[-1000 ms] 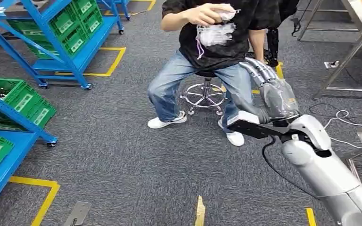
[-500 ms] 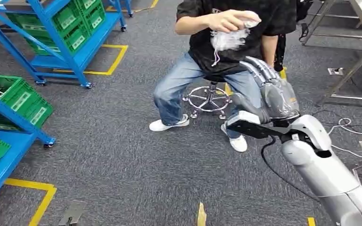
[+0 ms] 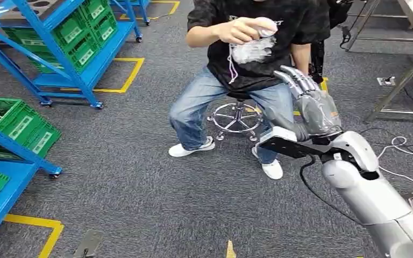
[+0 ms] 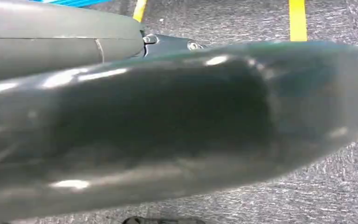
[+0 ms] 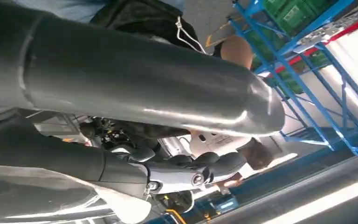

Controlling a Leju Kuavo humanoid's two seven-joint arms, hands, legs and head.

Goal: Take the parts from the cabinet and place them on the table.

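Note:
My right hand (image 3: 312, 105) is raised in front of me with its fingers stretched out and nothing in it. In the right wrist view its thick thumb (image 5: 135, 88) and dark fingers (image 5: 191, 172) also hold nothing. Just beyond it a person sits on a stool (image 3: 236, 115), and the person's hand (image 3: 239, 29) holds a clear plastic bag of parts (image 3: 253, 48) at chest height, above and left of my hand, apart from it. A blurred dark grey shape (image 4: 168, 126), seemingly my left hand, lies close to the left wrist camera; how its fingers stand is hidden.
Blue racks with green bins stand at the far left (image 3: 80, 32) and near left (image 3: 21, 123). A metal table frame (image 3: 403, 80) and floor cables (image 3: 403, 150) are on the right. Yellow tape (image 3: 123, 75) marks the grey carpet.
The whole view has swayed slightly, so the camera moved. My right hand stays raised and empty. The person keeps holding the bag near the chest.

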